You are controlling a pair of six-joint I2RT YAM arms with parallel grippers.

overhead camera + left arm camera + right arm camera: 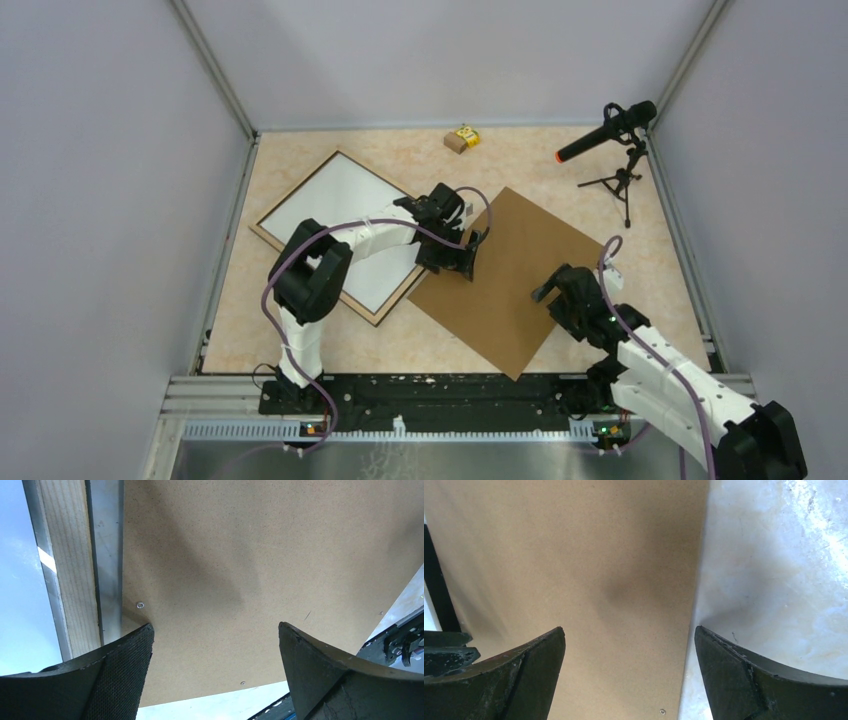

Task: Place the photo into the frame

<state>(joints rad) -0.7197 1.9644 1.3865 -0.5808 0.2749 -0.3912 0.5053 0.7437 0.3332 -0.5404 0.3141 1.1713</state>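
frame [70, 570] lies back-up just left of left jaws, which are spread over brown board [520, 285]. right jaws spread astride board's edge. yellow box [462, 138] print unreadable.

Plain brown board [508, 285], light-wood frame [65, 580]

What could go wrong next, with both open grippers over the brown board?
The left gripper hangs over the backing board beside the wooden rim of the frame; closing there could catch the rim or shove the frame. The right gripper straddles the board's flat edge on the table; its fingers may slip off.
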